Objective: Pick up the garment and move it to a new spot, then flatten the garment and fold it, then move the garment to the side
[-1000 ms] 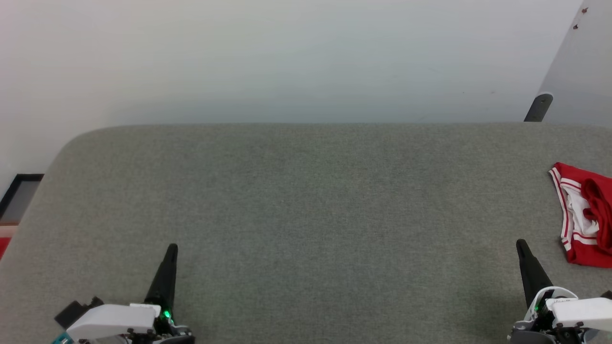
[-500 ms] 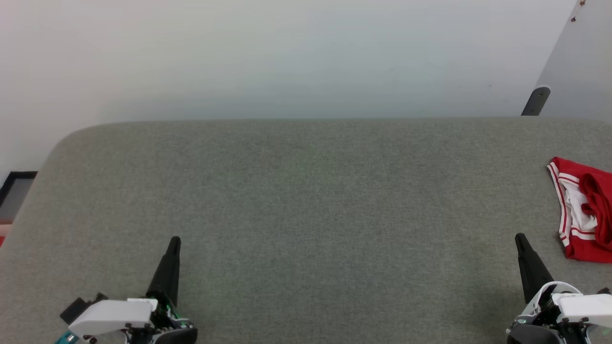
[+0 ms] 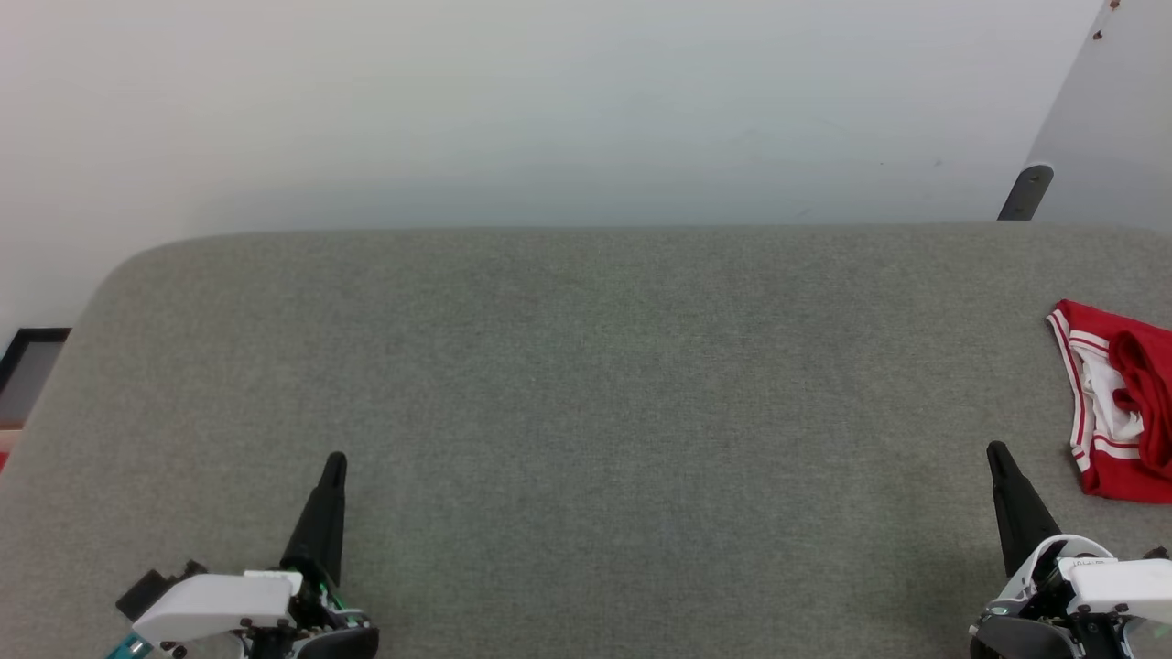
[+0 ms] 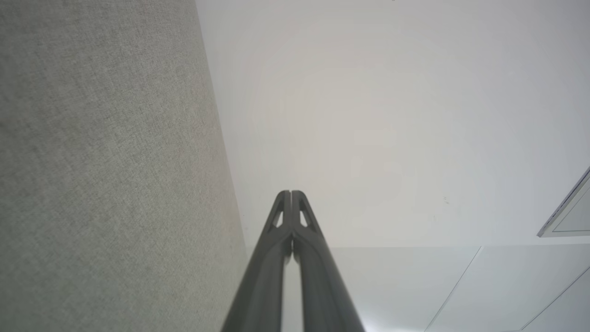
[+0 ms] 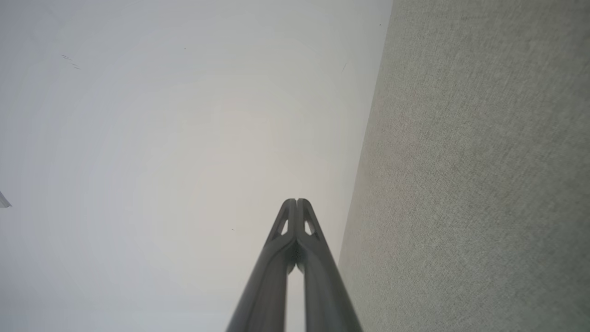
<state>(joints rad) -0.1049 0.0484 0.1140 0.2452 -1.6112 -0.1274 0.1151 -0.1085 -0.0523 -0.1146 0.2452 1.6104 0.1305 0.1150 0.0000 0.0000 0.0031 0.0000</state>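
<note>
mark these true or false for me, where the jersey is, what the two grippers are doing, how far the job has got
1. The garment lies bunched at the right side of the grey surface. True.
2. The right gripper is holding the garment. False: its fingers are shut on nothing, apart from the cloth.
3. The fingers of the left gripper are shut together. True.
4. The garment is spread flat and folded. False: it is rumpled, neither flattened nor folded yet.
5. The left gripper is nearer the garment than the right gripper. False: the right one is far nearer.
</note>
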